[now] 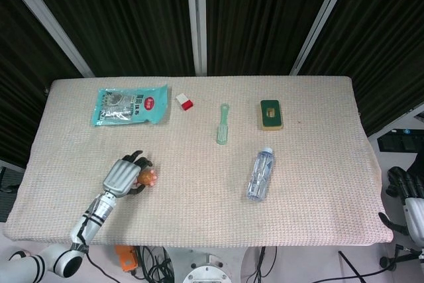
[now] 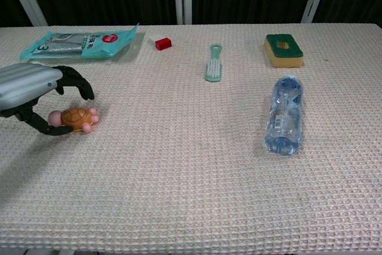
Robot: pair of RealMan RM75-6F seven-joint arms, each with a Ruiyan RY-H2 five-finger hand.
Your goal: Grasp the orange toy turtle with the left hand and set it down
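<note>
- Turtle (image 2: 74, 118) lies on the desk (image 2: 191, 195) at the left edge of the chest view, its shell up, resting on the cloth.
- Left hand (image 2: 30, 91) arches over it with fingers (image 2: 77, 82) spread apart and gripping nothing; whether the thumb touches the toy I cannot tell.
- Step in hand looks like the release after setting down; next, the hand should lift clear without nudging the toy.
- Right hand (image 1: 407, 193) hangs off the desk at lower right, its fingers open.

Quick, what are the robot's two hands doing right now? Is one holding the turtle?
Left hand: open, fingers spread above the orange toy turtle, which lies on the table; not gripping it.
Right hand: off the table's edge; open.
</note>
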